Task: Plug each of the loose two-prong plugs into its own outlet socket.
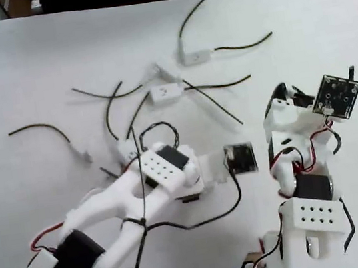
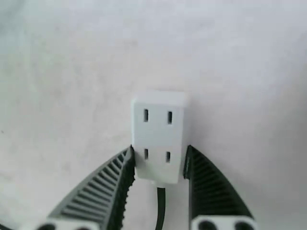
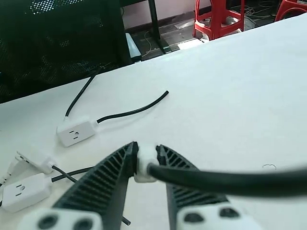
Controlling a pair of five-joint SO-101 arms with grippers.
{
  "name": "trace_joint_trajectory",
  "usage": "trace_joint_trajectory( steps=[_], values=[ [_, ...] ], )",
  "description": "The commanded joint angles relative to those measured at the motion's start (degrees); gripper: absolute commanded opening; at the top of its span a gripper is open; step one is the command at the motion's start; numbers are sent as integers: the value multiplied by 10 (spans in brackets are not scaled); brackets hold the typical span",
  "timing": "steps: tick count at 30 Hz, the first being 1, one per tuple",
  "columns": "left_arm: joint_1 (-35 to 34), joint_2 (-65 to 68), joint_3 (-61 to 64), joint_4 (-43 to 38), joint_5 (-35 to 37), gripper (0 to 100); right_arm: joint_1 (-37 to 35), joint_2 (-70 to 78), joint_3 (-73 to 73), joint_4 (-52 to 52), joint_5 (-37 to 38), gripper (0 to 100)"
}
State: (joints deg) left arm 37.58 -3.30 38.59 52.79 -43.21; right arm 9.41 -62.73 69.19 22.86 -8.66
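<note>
The left gripper (image 2: 158, 157) has its ribbed fingers (image 2: 115, 178) clamped on the cord end of a white socket block (image 2: 158, 120), with 2 slot pairs showing. The right gripper (image 3: 145, 149) is clenched on a white plug (image 3: 143, 167); its prongs are hidden. In the high view the arms sit lower left and lower right, close together. The next move likely calls for holding the socket firm, lining the prongs up with 1 slot pair, then pushing straight in.

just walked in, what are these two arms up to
The left gripper is closed on a white socket, and the right gripper holds a plug with its black cord trailing. The two are not yet joined. Two more sockets lie farther out on the table, both already with a plug in.
</note>
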Motion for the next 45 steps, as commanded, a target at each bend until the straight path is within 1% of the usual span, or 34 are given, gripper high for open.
trace_joint_trajectory(
  steps=[1,5,7,10,14,18,20,23,25,27,31,34,39,41,45],
  values=[
    [-65,-4,-43,4,130,33,1,-5,-12,-10,-4,17],
    [-125,-4,-46,-3,173,104,0,-5,-12,-9,-4,17],
    [-146,-4,-46,-9,207,134,0,-5,-12,-9,-4,17],
    [-159,-3,-53,-4,248,184,-1,-5,-14,-3,-4,17],
    [-156,-5,-74,31,282,299,-22,-5,-22,22,-2,17],
    [-159,-5,-141,106,280,306,-55,-5,-41,69,3,17],
    [-169,-5,-175,147,280,306,-73,-5,-52,95,29,17],
    [-194,-6,-216,200,280,300,-120,-5,-55,124,75,17],
    [-210,-12,-229,222,279,272,-151,-5,-58,146,96,17],
    [-217,-35,-222,231,259,243,-182,-5,-65,170,120,17],
    [-218,-135,-161,215,252,226,-240,5,-74,205,152,17],
    [-246,-233,-99,185,261,226,-268,51,-87,211,160,17],
    [-342,-351,-5,141,290,226,-295,181,-146,211,171,18],
    [-378,-374,28,127,296,226,-311,227,-169,211,196,18],
    [-431,-393,97,90,306,226,-340,288,-204,212,217,18]
  ],
)
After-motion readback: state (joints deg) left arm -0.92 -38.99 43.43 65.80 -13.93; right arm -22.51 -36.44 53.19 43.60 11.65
